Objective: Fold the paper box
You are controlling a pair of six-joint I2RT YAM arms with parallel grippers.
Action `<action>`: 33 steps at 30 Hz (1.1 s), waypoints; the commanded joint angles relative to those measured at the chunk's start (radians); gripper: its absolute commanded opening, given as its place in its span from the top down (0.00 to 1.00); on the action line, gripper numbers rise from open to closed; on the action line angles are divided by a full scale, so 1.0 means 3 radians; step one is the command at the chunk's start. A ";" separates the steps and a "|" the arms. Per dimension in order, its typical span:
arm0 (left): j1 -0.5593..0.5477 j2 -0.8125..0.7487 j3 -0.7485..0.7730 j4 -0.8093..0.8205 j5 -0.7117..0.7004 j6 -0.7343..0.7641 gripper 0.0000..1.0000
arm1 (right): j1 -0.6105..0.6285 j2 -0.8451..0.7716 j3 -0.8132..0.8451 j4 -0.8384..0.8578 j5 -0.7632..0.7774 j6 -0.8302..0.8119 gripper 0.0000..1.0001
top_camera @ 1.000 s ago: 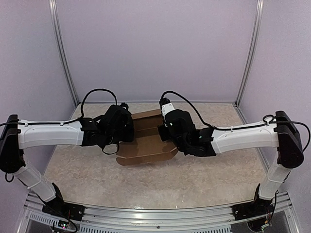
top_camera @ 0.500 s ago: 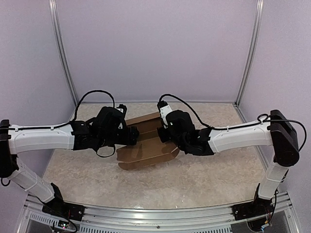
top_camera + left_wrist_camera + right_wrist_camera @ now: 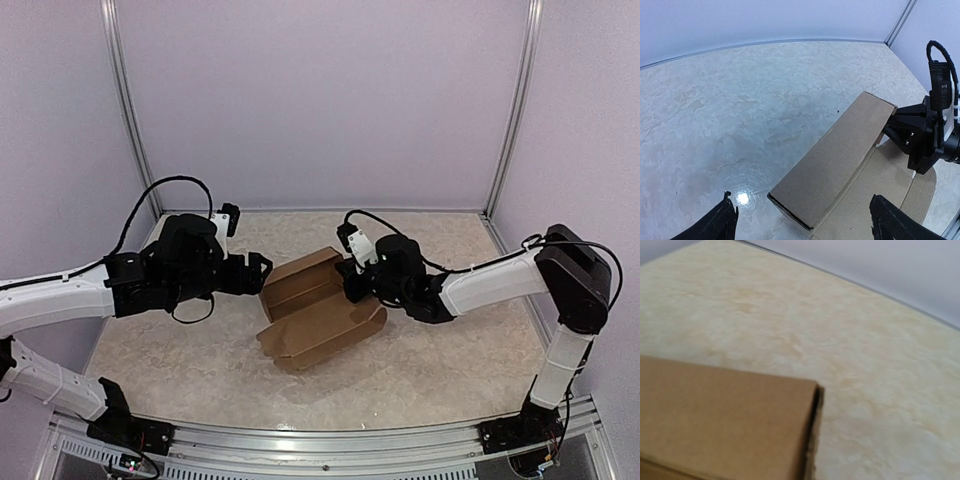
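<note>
Both arms stretch low over the table (image 3: 430,375) toward the paper box (image 3: 320,310), which is partly folded, with one long wall raised. The left gripper (image 3: 262,270), spread wide, hovers just off the box's left end. The right gripper (image 3: 350,282) meets the box's right end; whether it pinches cannot be told. Open tabletop lies before and behind the box.

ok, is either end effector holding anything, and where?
Left end effector open, holding nothing. Right end effector sits against one end of the plain brown cardboard box; grip cannot be told.
</note>
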 commanded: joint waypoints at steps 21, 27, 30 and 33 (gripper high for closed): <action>0.0166 0.1021 0.0545 0.0570 0.1048 0.0217 0.82 | -0.0106 0.0721 -0.0452 0.1772 -0.1362 -0.0286 1.00; 0.0132 0.1256 0.0608 0.0587 0.1188 0.0182 0.97 | -0.0105 0.0848 -0.0497 0.2021 -0.1342 -0.0246 1.00; 0.0097 0.1355 0.0638 0.0549 0.1138 0.0204 1.00 | -0.0106 0.0895 -0.0515 0.2109 -0.1325 -0.0239 1.00; 0.0086 0.1456 0.0639 0.0547 0.1126 0.0184 1.00 | -0.0104 0.0944 -0.0511 0.2143 -0.1332 -0.0231 1.00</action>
